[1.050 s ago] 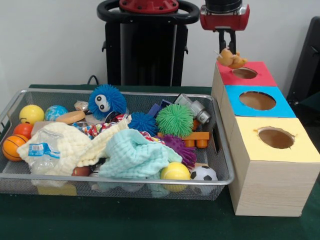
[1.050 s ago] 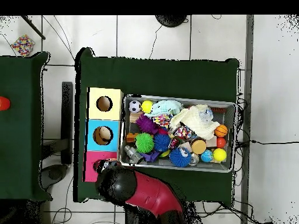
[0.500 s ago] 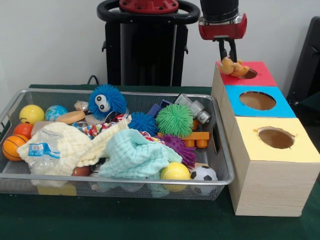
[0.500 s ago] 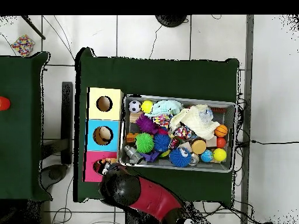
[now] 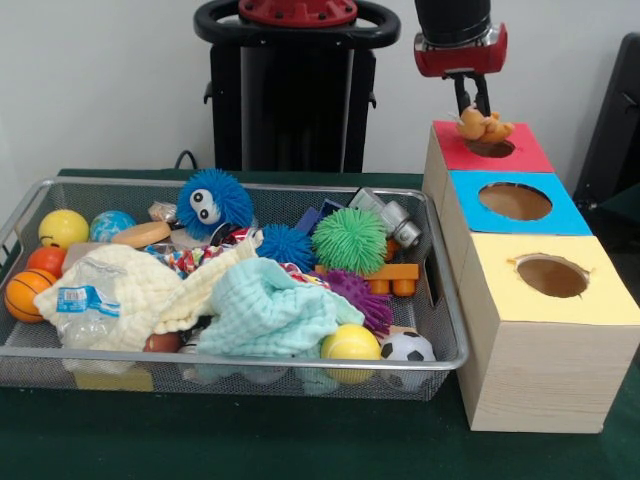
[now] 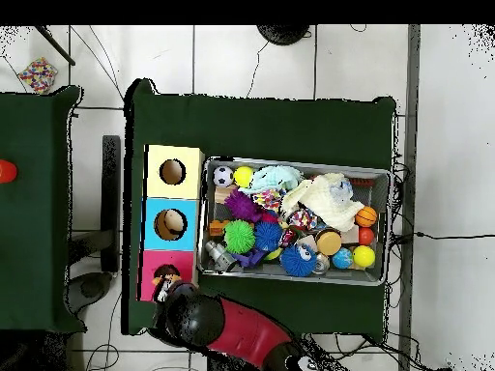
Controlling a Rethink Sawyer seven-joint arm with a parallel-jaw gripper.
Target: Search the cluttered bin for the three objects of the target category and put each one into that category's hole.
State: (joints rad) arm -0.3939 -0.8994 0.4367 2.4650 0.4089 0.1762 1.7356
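Observation:
My gripper (image 5: 473,108) is shut on a small orange plush toy (image 5: 483,126), which hangs just above the round hole (image 5: 490,147) in the red box (image 5: 520,155). In the overhead view the toy (image 6: 165,284) shows at the red box's hole, right beside the arm's black head (image 6: 193,317), which hides the gripper itself. The wire bin (image 5: 447,318) to the left of the boxes holds spiky balls, smooth balls, cloths and other toys.
A blue box (image 5: 470,190) and a yellow box (image 5: 500,300), each with a round hole, stand in a row with the red one. A blue furry ball with eyes (image 5: 213,201) and a green spiky ball (image 5: 349,241) rise highest in the bin.
The gripper with the toy dipped toward the red box's left edge, then shifted right, so the toy now hangs over the hole.

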